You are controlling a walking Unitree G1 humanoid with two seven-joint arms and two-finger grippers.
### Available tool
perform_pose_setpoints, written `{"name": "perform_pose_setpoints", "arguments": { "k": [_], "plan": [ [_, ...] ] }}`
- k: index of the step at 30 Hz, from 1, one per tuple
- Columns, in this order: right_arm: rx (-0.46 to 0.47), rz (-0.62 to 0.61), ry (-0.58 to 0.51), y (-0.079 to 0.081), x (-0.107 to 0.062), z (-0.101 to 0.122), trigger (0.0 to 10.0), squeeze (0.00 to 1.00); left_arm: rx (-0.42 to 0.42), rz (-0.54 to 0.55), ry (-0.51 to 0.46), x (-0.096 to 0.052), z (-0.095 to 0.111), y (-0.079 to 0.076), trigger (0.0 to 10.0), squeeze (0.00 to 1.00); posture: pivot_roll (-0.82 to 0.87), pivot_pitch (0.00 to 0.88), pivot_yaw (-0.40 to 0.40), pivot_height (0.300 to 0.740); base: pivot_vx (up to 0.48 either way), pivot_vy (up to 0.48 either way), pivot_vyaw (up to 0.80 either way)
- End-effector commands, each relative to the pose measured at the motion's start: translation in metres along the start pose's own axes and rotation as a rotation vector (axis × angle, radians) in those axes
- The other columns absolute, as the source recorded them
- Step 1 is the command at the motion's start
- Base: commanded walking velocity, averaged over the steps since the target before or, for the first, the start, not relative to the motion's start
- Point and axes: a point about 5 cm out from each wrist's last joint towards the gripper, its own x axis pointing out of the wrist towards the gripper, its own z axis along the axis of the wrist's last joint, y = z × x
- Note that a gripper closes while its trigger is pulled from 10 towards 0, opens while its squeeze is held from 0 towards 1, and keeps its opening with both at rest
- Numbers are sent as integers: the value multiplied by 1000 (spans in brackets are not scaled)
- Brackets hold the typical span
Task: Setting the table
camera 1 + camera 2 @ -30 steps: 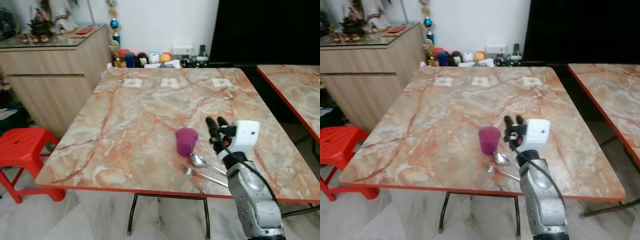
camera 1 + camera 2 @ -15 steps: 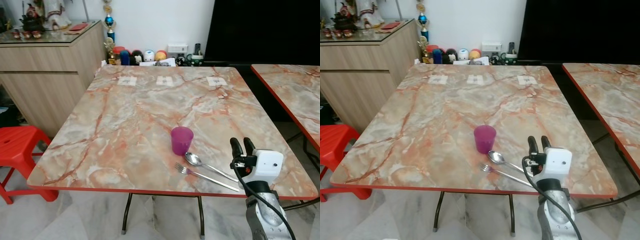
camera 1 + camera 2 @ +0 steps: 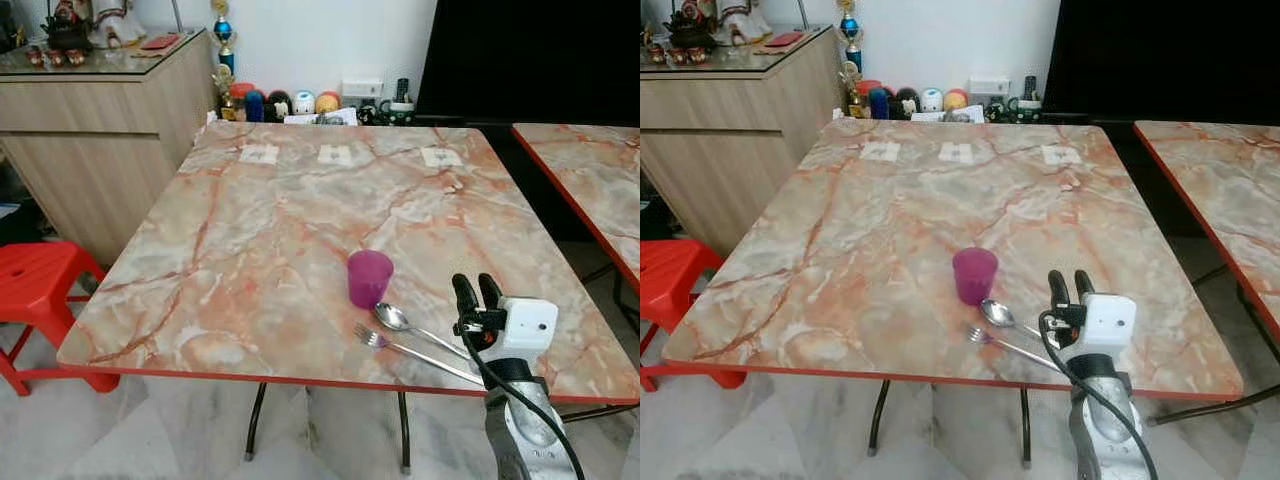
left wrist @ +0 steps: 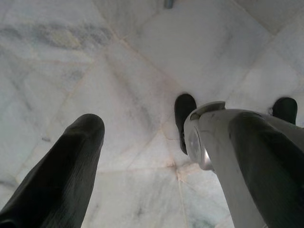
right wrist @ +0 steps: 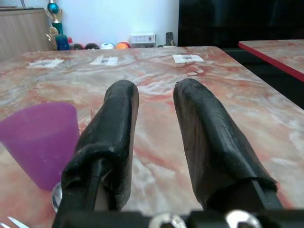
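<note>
R gripper (image 3: 477, 290) is back off the cutlery vs 1 s ago, when it hung right by the purple cup (image 3: 369, 277); now it sits empty at the near edge of the marble table (image 3: 280, 230), fingers a narrow gap apart, nothing between them. Cup stands upright near the front edge w/ spoon (image 3: 405, 323) just beside it and fork (image 3: 415, 353) alongside, closer to the edge. So this setting looks placed, I'd judge. L gripper (image 4: 156, 156) hangs idle over the floor, fingers wide apart, empty.

Silver right arm (image 3: 520, 425), white wrist box, black cable, black-fingered pincer (image 3: 476, 291).
</note>
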Motion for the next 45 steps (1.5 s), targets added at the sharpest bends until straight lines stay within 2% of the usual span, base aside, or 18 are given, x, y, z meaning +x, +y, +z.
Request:
{"name": "perform_pose_setpoints", "arguments": {
  "k": [1, 7, 16, 30, 34, 36, 39, 45],
  "plan": [
    [8, -6, -12, -1, 2, 2, 10000, 0, -14, 8, 6, -1, -4, 2, 10000, 0, 79, 57, -11, 740, 0, 0, 0],
    [17, -49, -88, 0, 8, 17, 10000, 0, -16, 10, 15, -3, -10, 4, 10000, 0, 77, 48, -10, 740, 0, 0, 0],
    [25, -33, -92, 7, 9, 17, 10000, 0, -15, 8, 11, -3, -11, 5, 10000, 0, 80, 58, -12, 740, 0, 0, 0],
    [9, -41, -85, 2, 9, 19, 10000, 0, -19, -4, 15, -4, -15, -4, 10000, 0, 70, 96, -20, 740, 190, 0, 0],
    [7, 20, -61, 5, 9, 17, 10000, 0, -19, -3, 17, -4, -15, -3, 10000, 0, 65, 100, -21, 740, 60, 0, 0],
    [-42, 44, -71, 1, 8, 21, 10000, 0, -18, -7, 13, -4, -14, -3, 10000, 0, 56, 103, -21, 740, 0, 0, 0],
    [-53, 1, -80, -11, 10, 25, 10000, 0, -14, -11, 9, -3, -12, -3, 10000, 0, 51, 104, -21, 740, 0, 0, 0],
    [-46, 6, -90, -9, 10, 27, 10000, 0, -13, -17, -5, -1, -6, -6, 10000, 0, 49, 104, -21, 740, 0, 0, 0]
  ]
}}
